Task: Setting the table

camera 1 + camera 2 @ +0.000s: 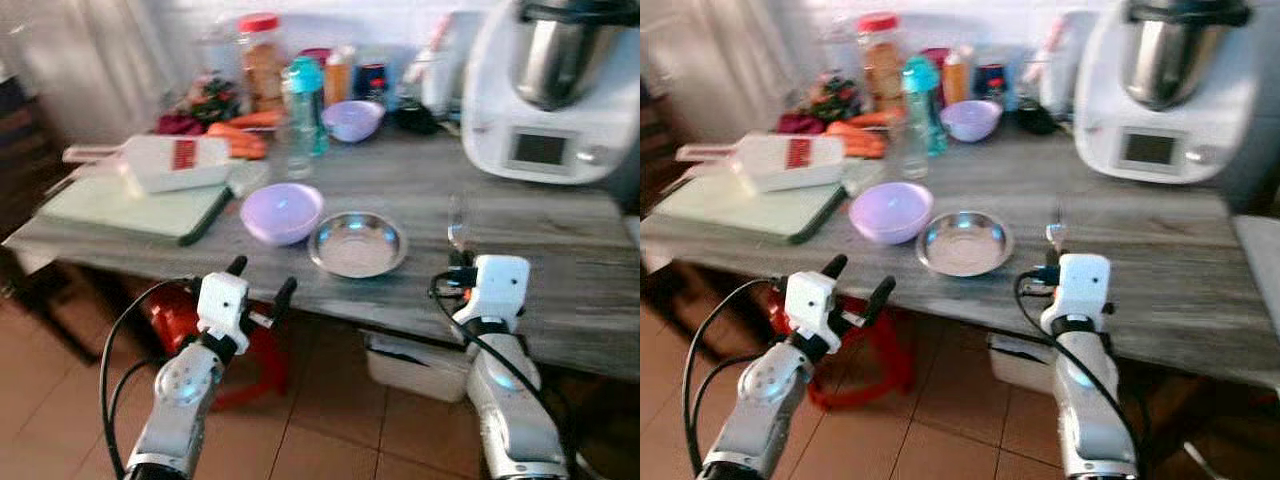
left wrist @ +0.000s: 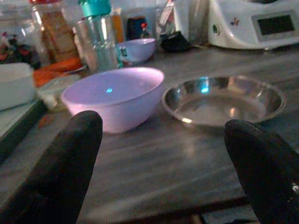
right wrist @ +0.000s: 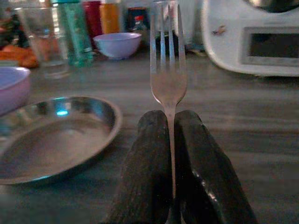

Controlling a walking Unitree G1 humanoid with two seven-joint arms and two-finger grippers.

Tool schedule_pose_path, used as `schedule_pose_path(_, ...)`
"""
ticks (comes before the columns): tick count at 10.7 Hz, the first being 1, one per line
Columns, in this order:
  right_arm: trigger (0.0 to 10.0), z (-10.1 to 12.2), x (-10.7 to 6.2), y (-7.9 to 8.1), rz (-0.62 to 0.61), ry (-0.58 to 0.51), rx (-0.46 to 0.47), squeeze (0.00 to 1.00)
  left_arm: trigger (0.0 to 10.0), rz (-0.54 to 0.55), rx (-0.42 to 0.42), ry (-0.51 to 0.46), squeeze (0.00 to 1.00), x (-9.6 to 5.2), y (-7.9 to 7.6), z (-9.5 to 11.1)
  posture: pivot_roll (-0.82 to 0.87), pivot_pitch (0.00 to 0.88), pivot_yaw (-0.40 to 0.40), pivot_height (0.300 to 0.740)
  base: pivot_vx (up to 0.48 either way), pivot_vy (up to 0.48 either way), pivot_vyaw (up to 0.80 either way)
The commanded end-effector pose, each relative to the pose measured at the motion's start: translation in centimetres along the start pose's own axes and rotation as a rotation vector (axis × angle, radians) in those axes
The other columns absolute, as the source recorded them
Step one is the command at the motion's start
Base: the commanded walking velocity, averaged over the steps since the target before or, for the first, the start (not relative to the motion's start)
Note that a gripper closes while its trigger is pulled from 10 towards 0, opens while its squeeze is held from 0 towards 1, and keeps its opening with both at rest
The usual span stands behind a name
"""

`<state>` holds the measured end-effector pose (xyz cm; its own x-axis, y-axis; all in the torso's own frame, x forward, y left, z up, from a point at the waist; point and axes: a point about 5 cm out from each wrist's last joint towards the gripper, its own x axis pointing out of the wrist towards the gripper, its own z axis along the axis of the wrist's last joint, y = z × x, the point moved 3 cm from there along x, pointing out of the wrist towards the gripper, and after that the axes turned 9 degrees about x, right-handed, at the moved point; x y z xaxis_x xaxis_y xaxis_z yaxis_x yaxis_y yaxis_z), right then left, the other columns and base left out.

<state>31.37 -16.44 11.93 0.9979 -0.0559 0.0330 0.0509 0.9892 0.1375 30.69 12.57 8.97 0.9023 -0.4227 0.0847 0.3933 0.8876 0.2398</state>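
A steel plate lies near the front edge of the grey wooden table, with a lilac bowl touching its left side. My right gripper is shut on a metal fork, tines pointing away, held just right of the plate at the table's front edge. The fork shows faintly above the right wrist. My left gripper is open with nothing in it, below the table edge in front of the bowl; two black fingertips frame the bowl and the plate.
A green cutting board with a white slicer lies at the left. Carrots, jars, a teal bottle, a glass and a second lilac bowl stand at the back. A white kitchen machine occupies the back right. A red stool is under the table.
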Motion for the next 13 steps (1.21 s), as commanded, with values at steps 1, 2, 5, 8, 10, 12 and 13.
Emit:
schedule_pose_path(1, 10.0, 0.5, 0.3, 0.3, 0.003, -0.019, 0.013, 0.00, 10.0, -0.003, 0.004, 0.009, 0.00, -0.3, 0.3, -0.1, 0.03, 0.000, 0.091, 0.740, 0.000, 0.000, 0.61)
schedule_pose_path(2, 10.0, 0.4, 0.4, 0.2, -0.004, -0.018, 0.020, 0.00, 10.0, -0.039, 0.019, 0.008, 0.00, -0.3, 0.2, -0.1, 0.03, 0.000, 0.090, 0.740, 0.000, 0.000, 0.61)
schedule_pose_path(5, 10.0, 1.0, 0.7, -0.2, -0.051, -0.045, 0.039, 0.00, 10.0, -0.113, -0.022, 0.001, 0.00, 0.2, 0.2, 0.0, 0.03, 0.000, 0.086, 0.740, 0.000, 0.000, 0.19)
schedule_pose_path(8, 10.0, 0.7, 1.7, -1.3, -0.130, -0.010, 0.104, 0.00, 10.0, -0.348, -0.091, 0.025, 0.00, -0.5, -3.4, -0.7, 0.03, 0.000, 0.079, 0.740, 0.000, 0.000, 0.00)
schedule_pose_path(10, 10.0, 0.5, 2.2, -1.4, -0.160, 0.011, 0.135, 0.00, 10.0, -0.365, -0.111, 0.033, 0.00, -0.6, -3.5, -0.8, 0.03, 0.000, 0.073, 0.740, 0.000, 0.000, 0.00)
schedule_pose_path(12, 10.0, 0.1, 2.8, -1.3, -0.160, 0.044, 0.161, 0.00, 10.0, -0.383, -0.109, 0.039, 0.00, -0.7, -3.5, -0.9, 0.03, 0.000, 0.071, 0.740, 0.000, 0.000, 0.00)
schedule_pose_path(13, 10.0, -0.4, 3.3, -0.9, -0.145, 0.081, 0.196, 0.00, 10.0, -0.389, -0.108, 0.038, 0.00, -0.6, -3.7, -0.9, 0.03, 0.000, 0.069, 0.740, 0.000, 0.000, 0.00)
